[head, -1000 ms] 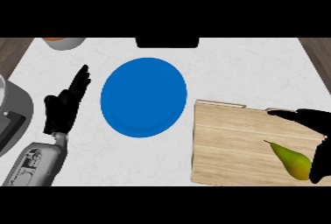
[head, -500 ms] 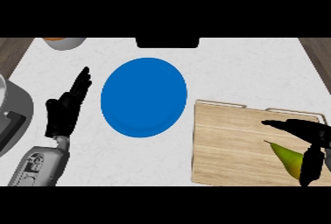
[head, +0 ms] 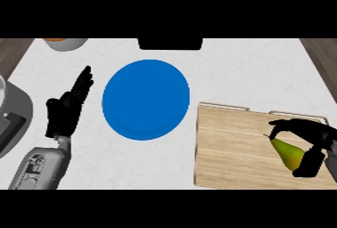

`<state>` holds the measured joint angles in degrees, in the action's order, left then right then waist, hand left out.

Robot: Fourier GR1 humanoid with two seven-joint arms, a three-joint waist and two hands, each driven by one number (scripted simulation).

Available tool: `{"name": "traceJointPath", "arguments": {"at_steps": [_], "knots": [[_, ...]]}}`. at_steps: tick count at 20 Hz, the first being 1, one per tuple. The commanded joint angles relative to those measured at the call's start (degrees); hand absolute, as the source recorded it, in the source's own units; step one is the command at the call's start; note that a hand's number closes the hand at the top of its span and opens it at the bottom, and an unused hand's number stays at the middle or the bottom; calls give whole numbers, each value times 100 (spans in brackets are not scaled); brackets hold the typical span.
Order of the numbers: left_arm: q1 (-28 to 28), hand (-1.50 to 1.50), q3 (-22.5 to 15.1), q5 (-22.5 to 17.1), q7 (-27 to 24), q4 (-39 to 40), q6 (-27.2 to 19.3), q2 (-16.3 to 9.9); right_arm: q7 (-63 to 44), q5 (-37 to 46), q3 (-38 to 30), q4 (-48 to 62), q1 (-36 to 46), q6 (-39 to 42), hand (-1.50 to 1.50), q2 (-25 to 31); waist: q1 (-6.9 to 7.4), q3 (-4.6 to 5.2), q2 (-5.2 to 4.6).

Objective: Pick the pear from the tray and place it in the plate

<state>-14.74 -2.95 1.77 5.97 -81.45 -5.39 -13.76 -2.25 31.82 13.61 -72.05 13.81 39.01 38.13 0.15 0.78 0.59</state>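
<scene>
A green-yellow pear [head: 287, 152] lies on the wooden tray [head: 237, 151] at the right. My right hand [head: 309, 139] comes in from the right edge and arches over the pear, fingers above its stem end and thumb beside its wide end. The fingers curl round the fruit, which still rests on the tray. The blue plate [head: 146, 99] sits on the white counter left of the tray, with nothing on it. My left hand [head: 67, 107] rests open at the left of the plate, fingers straight and pointing up.
A grey appliance [head: 10, 116] fills the left edge. An orange-filled bowl [head: 64, 42] stands at the back left and a black object [head: 170, 43] at the back centre. Wooden strips border the white counter on both sides.
My right hand has moved left and down over the pear and its fingers have curled around it. The left hand, plate and tray have not moved.
</scene>
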Motion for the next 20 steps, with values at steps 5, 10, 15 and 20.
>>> {"name": "traceJointPath", "arguments": {"at_steps": [5,10,15,20], "knots": [[286,0,-9,120,110,-478,37,114,591,496,-101,555,79,-356,150,-276,28,-81,-58],[239,0,255,-28,25,-109,122,-55,-1793,817,-584,-551,-705,-1861,150,-1191,-261,-65,32],[302,0,368,-64,87,-186,123,-155,-3402,1762,-318,-1721,-1077,-3221,150,-2119,-297,-56,72],[350,0,235,50,-14,-93,4,40,-3956,3032,360,-3257,-1142,-4327,150,-2584,-269,-59,56]]}}
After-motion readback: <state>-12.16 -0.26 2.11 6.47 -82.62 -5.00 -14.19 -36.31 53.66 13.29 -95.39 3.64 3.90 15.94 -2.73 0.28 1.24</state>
